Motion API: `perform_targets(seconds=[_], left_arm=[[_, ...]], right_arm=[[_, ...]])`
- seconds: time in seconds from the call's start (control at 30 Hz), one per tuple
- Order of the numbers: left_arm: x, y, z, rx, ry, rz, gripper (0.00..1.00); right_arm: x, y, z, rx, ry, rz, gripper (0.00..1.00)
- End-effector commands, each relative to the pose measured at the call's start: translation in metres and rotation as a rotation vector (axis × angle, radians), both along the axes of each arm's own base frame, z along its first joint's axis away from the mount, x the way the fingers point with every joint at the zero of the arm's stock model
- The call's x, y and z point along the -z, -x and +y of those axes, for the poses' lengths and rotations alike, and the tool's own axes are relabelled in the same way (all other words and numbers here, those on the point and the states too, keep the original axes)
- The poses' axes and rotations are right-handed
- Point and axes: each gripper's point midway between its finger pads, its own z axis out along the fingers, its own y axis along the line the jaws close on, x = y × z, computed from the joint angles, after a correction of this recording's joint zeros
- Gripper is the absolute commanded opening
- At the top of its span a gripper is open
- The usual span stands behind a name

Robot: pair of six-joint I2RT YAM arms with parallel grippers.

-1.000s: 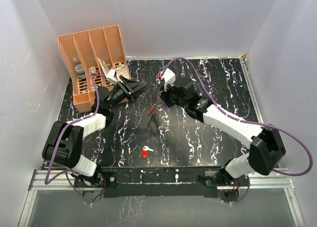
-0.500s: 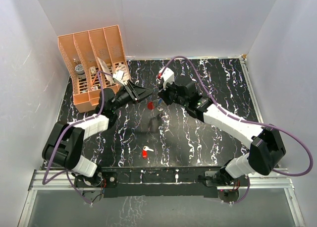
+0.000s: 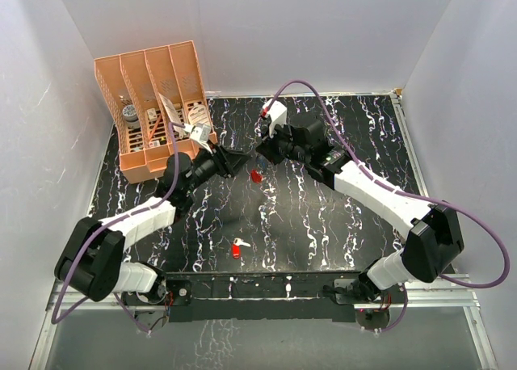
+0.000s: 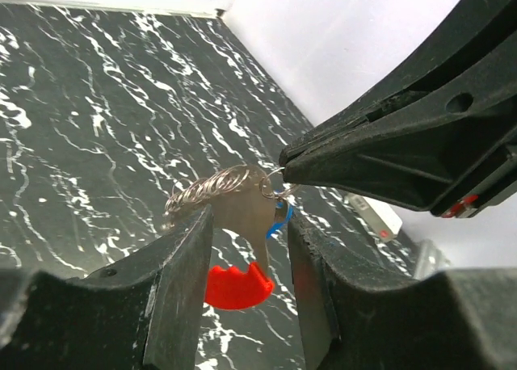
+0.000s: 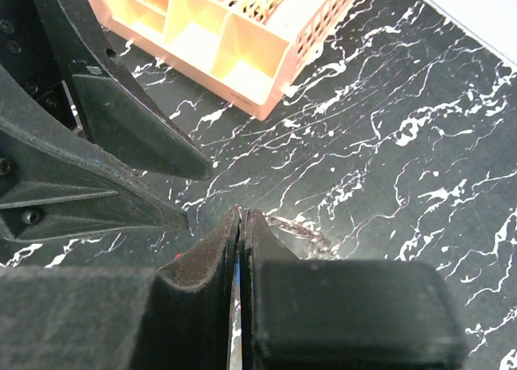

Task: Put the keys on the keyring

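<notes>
Silver keyring (image 4: 214,188) hangs from right hand (image 4: 283,157), just before left hand (image 4: 250,229).

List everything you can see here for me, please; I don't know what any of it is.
table: one, black with white marbling, fills the floor of the view.
walls: white, around the table.
organiser: one, peach-orange, back left corner of the table.
small things: several in the organiser, too small to name.
red-headed key: one, lying on the table near the front, apart from the rest.
keyring: one, silver wire loop with a red piece below, held up between the claws.
blue key: only a blue sliver shows, just under the right claw's tip.
arms: two, white and black, purple cables.
left claw: black, fingers apart.
right claw: black, pinched shut on the keyring.
</notes>
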Motion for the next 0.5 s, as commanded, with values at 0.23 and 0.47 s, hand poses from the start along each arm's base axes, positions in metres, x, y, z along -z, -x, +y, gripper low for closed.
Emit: perform_targets(seconds=[0.23,0.47], left_arm=[[-0.016,-0.002,0.007,-0.148,-0.183,-0.359,0.41],[-0.014,-0.004,0.006,-0.172,-0.219,-0.405,0.41]], right_arm=[[-0.032,0.006,0.013,-0.07,-0.077,-0.011,0.0],[-0.029,0.01,0.015,-0.094,-0.079,0.001,0.0]])
